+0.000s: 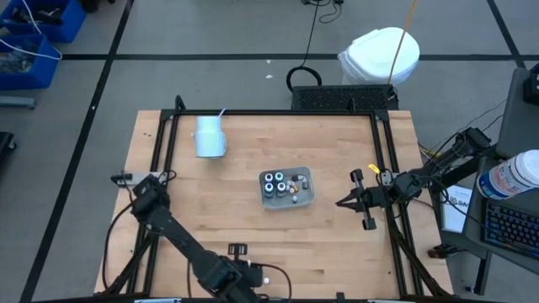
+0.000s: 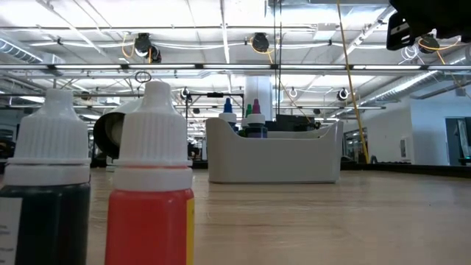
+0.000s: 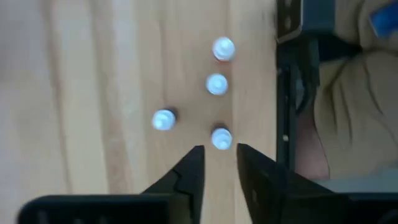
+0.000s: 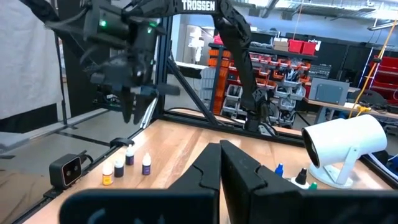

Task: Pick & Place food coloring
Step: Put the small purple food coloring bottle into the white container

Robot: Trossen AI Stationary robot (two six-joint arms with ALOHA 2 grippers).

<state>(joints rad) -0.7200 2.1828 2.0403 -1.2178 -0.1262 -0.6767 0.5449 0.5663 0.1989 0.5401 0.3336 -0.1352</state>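
Food coloring bottles split into two groups, with the grey tray [image 1: 287, 187] at mid-desk as landmark. Nearest the front edge of the desk [image 1: 253, 227], well apart from the tray, four small white-capped bottles [image 3: 217, 84] stand loose on the wood; the low view catches two of them close up, one dark-bodied [image 2: 45, 191], one red [image 2: 152, 193]; these, by my reading, remain to be moved. The left gripper [image 3: 219, 160] hangs straight over them, its jaws a little apart and empty, lined up just short of the nearest cap [image 3: 221, 137]; a pick looks about to begin. Farther off, the tray already holds four dark bottles with teal-ringed tops [image 1: 274, 183] plus some smaller ones beside them, so much of the job seems done. Right of the tray, the right gripper [image 1: 340, 202] waits with jaws closed on nothing. Beyond the tray, toward the back left, a white lamp stands on its base.
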